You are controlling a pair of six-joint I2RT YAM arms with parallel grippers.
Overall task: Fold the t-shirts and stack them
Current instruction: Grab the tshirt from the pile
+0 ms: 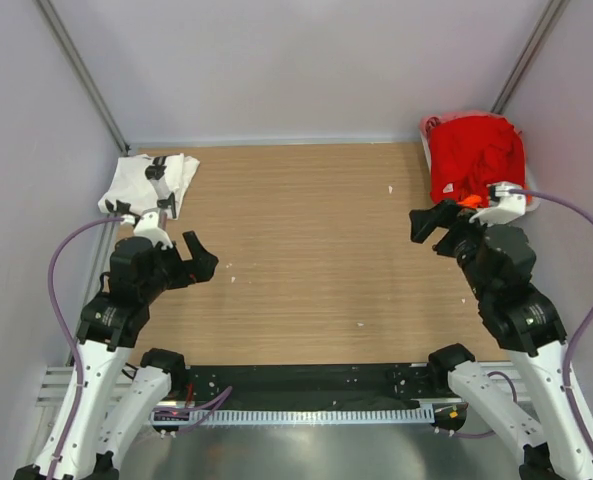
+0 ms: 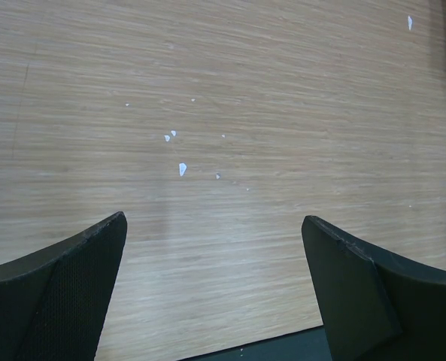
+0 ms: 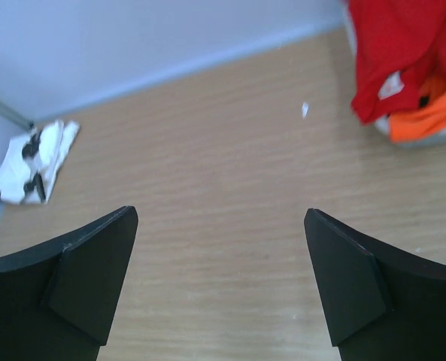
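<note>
A white t-shirt with black print (image 1: pixel 152 183) lies folded at the table's far left corner; it also shows in the right wrist view (image 3: pixel 28 162). A bright red t-shirt (image 1: pixel 476 155) is heaped at the far right, over an orange t-shirt (image 3: pixel 432 116) of which only a bit shows. A bit of the dusty pink t-shirt shows at the back left edge of the red heap. My left gripper (image 1: pixel 203 258) is open and empty above bare wood, below the white shirt. My right gripper (image 1: pixel 432 224) is open and empty, just left of the red heap. Both wrist views show fingers (image 2: pixel 65 286) (image 3: pixel 80 278) wide apart.
The red and orange shirts lie in a pale shallow tray (image 1: pixel 428 150) at the far right corner. Grey walls close in the table on three sides. Small white flecks (image 2: pixel 182 168) dot the wooden table (image 1: pixel 316 260). A black strip runs along the near edge.
</note>
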